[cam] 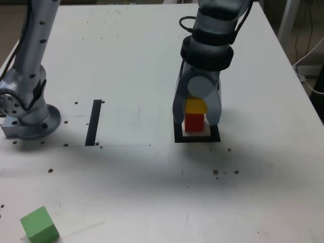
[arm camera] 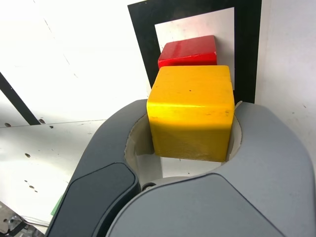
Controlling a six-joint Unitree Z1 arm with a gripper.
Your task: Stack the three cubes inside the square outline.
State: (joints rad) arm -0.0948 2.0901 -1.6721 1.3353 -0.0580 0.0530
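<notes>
My gripper (cam: 196, 117) is shut on the yellow cube (cam: 196, 106), with one jaw on each side of it. The wrist view shows the yellow cube (arm camera: 191, 111) close up between the grey jaws. Directly under it, the red cube (cam: 194, 122) stands on the pale centre of the square outline (cam: 197, 138). In the exterior view the yellow cube's underside meets the red cube's top; I cannot tell whether its weight rests there. Part of the red cube (arm camera: 188, 51) and the black outline (arm camera: 247, 54) show beyond the yellow one. The green cube (cam: 39, 224) lies alone near the table's front corner, at the exterior view's left.
A thin black tape strip (cam: 93, 122) lies on the white table (cam: 126, 45), left of the outline in the exterior view. The arm's base (cam: 29, 120) stands at the left edge. White cables (cam: 309, 66) hang off the right side.
</notes>
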